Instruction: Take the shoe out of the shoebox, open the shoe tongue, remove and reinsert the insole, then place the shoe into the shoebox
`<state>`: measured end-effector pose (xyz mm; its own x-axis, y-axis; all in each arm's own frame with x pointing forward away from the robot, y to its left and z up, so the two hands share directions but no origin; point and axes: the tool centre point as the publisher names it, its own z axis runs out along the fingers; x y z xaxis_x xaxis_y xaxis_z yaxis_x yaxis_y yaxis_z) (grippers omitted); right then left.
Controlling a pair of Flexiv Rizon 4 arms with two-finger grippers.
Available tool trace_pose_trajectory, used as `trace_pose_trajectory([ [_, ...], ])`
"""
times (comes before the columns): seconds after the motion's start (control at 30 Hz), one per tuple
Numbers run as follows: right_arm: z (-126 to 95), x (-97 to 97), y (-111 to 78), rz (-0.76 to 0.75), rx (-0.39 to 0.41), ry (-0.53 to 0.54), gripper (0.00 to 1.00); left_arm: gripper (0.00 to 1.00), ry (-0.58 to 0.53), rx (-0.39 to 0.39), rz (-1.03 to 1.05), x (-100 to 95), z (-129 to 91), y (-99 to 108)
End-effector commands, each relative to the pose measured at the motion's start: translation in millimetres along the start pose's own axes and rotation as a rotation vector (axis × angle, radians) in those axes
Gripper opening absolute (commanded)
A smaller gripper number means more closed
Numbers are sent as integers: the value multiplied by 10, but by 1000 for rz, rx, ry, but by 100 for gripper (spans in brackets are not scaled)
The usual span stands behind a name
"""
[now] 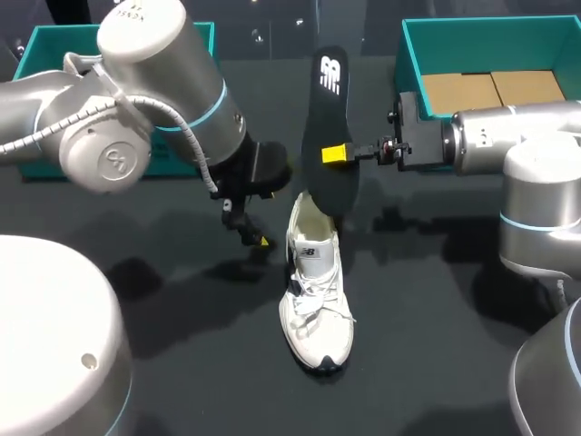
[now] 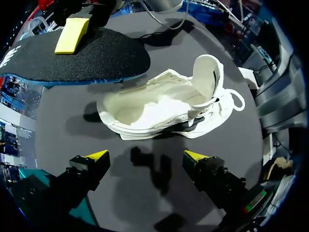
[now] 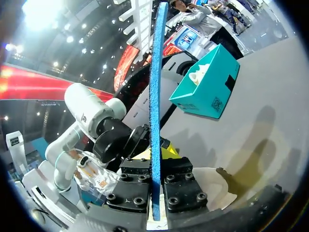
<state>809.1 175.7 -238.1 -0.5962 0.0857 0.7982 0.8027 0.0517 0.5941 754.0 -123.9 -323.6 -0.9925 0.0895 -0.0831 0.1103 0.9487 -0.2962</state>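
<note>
1. R gripper (image 1: 338, 154): clamped on insole (image 1: 329, 127) approx. mid-length, one finger per face; nothing else held.
2. Insole: off the table (image 1: 427, 345), long axis slanted, lower end just above the shoe's opening.
3. Shoe (image 1: 316, 309): out of the box, on its sole, toe toward the robot, heel and opening at far end; tongue (image 2: 205, 72) lifted, no insole seen inside (L wrist view).
4. Key relation: shoe below and slightly nearer the robot than R gripper. Insole axis slanted vs. shoe axis flat along table. Judged need: tip insole down, lower end first, in line w/ shoe.
5. L gripper (image 2: 146, 155): wide open, empty, low, just beside shoe's flank, not touching. Nearer arm for steadying the shoe.
6. Shoebox (image 1: 413, 64): far R corner, well apart from shoe.
</note>
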Motion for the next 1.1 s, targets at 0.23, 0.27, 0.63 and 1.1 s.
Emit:
trace_pose_trajectory([
  [0.23,117,-13,1,-68,10,18,0,100,-27,21,23,70,237,18],
  [0.27,119,-13,-1,-75,9,19,0,100,-29,22,22,63,252,25],
  [0.63,201,-48,-33,-124,13,41,0,100,-39,72,3,-129,284,70],
  [1.1,233,-74,-43,-124,24,55,0,100,-7,98,45,-157,321,68],
])
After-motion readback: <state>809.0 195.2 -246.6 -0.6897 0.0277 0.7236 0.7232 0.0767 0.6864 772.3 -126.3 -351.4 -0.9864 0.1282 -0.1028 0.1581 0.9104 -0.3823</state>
